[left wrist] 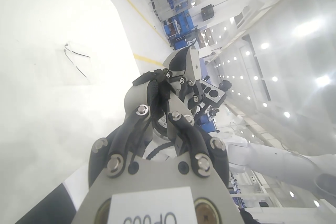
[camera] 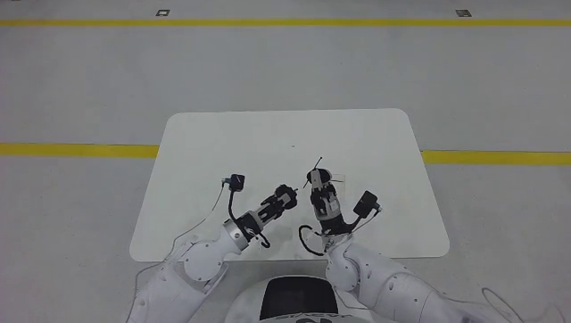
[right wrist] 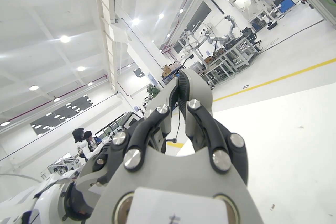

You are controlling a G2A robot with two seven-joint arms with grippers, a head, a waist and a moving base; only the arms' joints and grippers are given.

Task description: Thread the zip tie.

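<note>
Bag (left wrist: 61, 72): clear, on table (camera: 375, 136), spare ties (left wrist: 74, 58) inside.
Right gripper (right wrist: 181, 76): clamped on tie (right wrist: 179, 114).
Left gripper (left wrist: 157, 82): adjacent, also clamping tie.

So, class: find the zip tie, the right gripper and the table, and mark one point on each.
zip tie (right wrist: 174, 140): right wrist view, on its dangling end.
right gripper (right wrist: 180, 76): right wrist view, between its fingertips, shut on the zip tie.
table (camera: 268, 136): top view, on its bare top.
</note>
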